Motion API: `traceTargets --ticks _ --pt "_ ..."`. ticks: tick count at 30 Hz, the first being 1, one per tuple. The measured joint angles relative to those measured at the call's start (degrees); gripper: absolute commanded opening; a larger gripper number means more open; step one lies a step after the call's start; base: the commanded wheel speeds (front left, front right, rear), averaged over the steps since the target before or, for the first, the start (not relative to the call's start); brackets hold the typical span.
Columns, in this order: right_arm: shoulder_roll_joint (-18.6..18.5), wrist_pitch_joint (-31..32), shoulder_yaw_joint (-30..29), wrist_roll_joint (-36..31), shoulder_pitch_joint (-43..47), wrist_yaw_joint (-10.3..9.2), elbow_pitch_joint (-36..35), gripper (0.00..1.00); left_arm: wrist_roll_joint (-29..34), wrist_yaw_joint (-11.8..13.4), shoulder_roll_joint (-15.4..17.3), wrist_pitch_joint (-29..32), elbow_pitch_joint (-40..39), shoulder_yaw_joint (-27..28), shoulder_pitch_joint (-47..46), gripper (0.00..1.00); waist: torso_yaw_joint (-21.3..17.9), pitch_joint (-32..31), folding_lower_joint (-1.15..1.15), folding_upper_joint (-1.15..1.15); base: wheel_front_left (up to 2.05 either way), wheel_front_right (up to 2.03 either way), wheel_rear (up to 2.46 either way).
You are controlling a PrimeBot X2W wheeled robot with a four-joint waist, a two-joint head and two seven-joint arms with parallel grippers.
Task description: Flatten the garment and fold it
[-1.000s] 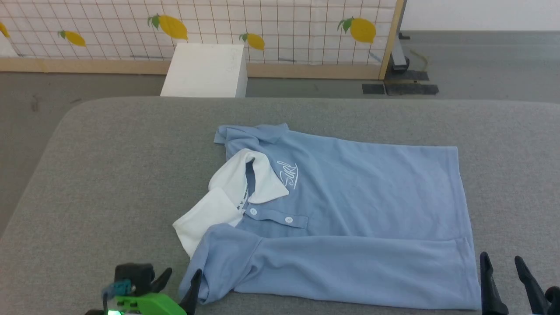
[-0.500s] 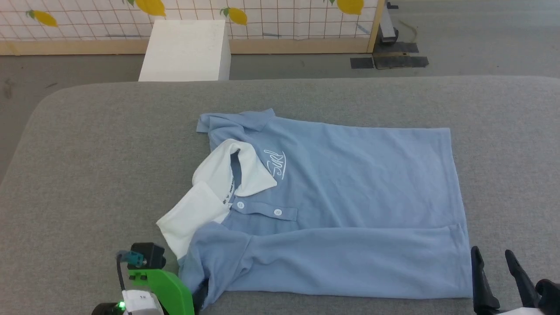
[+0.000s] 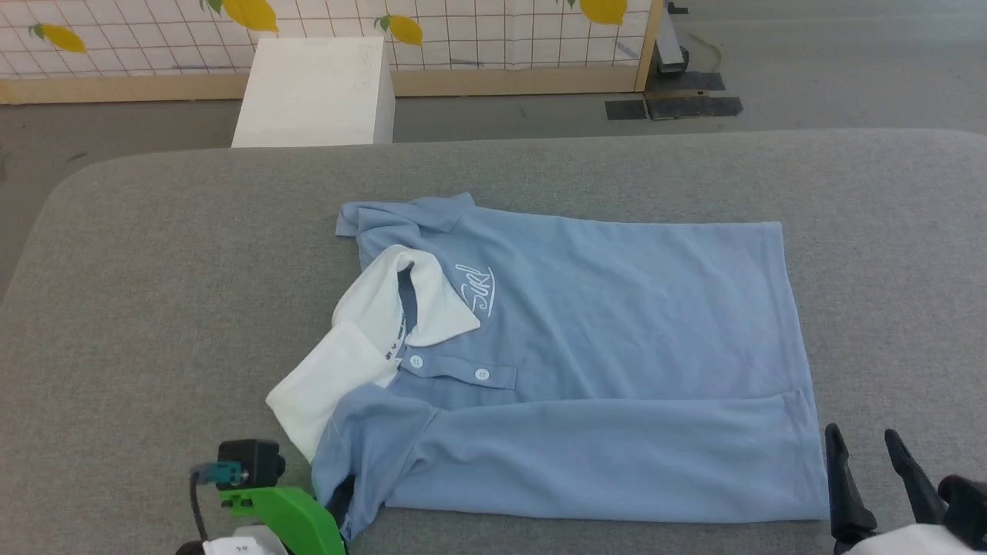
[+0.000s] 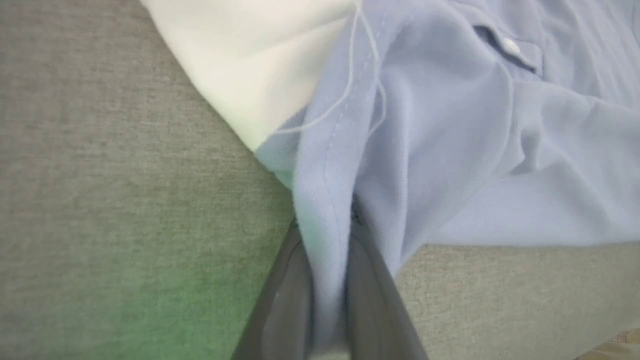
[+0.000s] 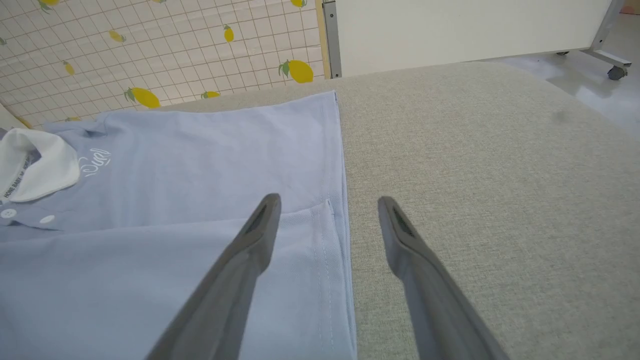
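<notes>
The garment (image 3: 601, 339), a light blue polo shirt, lies on the grey padded table (image 3: 170, 293) with its white collar (image 3: 385, 324) to the left and its hem to the right. Its near side is folded over onto the front. My left gripper (image 3: 340, 497) is shut on the garment's near left corner. In the left wrist view the fingers (image 4: 367, 270) pinch a ridge of blue fabric (image 4: 450, 150). My right gripper (image 3: 864, 451) stands open at the near right hem corner. In the right wrist view my right gripper (image 5: 327, 202) straddles the hem edge (image 5: 345, 210).
A white box (image 3: 312, 92) stands on the floor past the table's far edge, in front of a lemon-patterned grid wall (image 3: 478, 31). Bare grey table surface stretches left of the collar and right of the hem (image 5: 475, 165).
My left gripper has gone from open beside the near left corner to shut on it. The head camera has shifted slightly. The right gripper stays open by the hem.
</notes>
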Motion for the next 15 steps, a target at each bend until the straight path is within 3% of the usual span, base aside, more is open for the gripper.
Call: traceTargets --ticks 5,10,15 --pt "-0.74 8.29 0.38 1.02 -2.06 0.00 -1.81 1.00 -0.11 0.89 0.42 -2.04 -3.78 0.85 2.21 0.00 0.39 0.67 0.00 0.00 0.00 0.00 0.00" --pt "-2.37 27.27 -2.33 3.39 -3.93 -0.01 -2.82 1.00 -0.03 1.31 0.70 -1.79 -7.20 0.56 2.71 0.00 0.46 1.84 0.00 0.00 0.00 0.00 0.00" --pt "-4.21 39.49 -2.46 3.43 -4.03 -0.01 -4.35 1.00 0.48 1.81 0.71 -1.04 -9.32 -0.22 2.56 0.00 0.80 2.52 0.00 0.00 0.00 0.00 0.00"
